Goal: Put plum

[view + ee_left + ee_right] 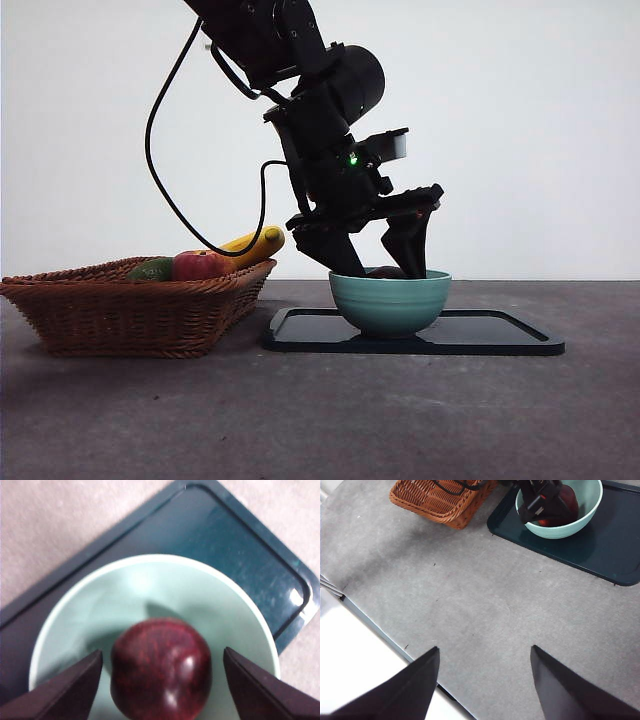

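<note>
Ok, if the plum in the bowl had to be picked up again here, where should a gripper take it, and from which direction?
Probably across its widest middle, coming straight down from above. The plum is round and smooth and sits inside the bowl, whose wall blocks any sideways approach. The left gripper already stands that way, jaws open either side with gaps.

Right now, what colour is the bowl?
Pale mint green; the bowl shows best in the left wrist view.
</note>
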`<state>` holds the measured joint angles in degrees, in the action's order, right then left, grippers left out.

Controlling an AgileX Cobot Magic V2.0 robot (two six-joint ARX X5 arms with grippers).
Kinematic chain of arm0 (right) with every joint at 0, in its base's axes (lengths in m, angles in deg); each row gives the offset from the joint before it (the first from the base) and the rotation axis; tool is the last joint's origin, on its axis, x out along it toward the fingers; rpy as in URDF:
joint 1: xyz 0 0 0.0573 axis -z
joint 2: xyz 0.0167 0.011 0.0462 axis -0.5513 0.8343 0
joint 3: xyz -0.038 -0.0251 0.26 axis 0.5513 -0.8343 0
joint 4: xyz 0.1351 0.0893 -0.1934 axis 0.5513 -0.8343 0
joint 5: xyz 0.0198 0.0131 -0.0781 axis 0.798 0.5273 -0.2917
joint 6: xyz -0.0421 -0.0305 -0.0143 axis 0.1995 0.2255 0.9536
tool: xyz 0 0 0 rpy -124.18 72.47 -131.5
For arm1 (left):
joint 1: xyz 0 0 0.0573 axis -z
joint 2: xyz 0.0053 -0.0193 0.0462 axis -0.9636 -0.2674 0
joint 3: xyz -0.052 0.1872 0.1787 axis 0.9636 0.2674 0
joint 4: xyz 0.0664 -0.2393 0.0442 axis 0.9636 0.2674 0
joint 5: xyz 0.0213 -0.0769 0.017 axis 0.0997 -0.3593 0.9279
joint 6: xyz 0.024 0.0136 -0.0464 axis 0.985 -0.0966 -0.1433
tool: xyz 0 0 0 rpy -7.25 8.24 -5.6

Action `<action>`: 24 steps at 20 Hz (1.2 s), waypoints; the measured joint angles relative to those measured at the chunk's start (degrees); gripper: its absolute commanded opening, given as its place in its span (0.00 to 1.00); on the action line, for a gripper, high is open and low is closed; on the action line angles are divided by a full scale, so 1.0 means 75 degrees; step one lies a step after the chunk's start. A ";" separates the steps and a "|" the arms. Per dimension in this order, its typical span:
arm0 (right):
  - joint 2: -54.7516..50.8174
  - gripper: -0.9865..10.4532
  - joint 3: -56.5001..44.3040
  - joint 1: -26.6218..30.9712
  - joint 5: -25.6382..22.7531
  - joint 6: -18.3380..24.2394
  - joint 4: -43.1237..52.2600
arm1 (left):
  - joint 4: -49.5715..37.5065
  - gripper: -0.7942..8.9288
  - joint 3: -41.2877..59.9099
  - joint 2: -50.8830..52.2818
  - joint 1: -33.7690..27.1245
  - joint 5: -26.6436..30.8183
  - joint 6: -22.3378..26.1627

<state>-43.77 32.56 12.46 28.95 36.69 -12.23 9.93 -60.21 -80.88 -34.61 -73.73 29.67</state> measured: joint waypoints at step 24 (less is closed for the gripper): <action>0.0000 0.34 0.0000 0.0000 -0.0003 0.0000 0.0023 | 0.0697 0.30 -0.0268 0.1591 -0.0242 0.0009 0.0000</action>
<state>-43.77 32.56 12.46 28.93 36.69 -12.05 15.15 -62.22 -68.94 -36.43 -73.67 29.67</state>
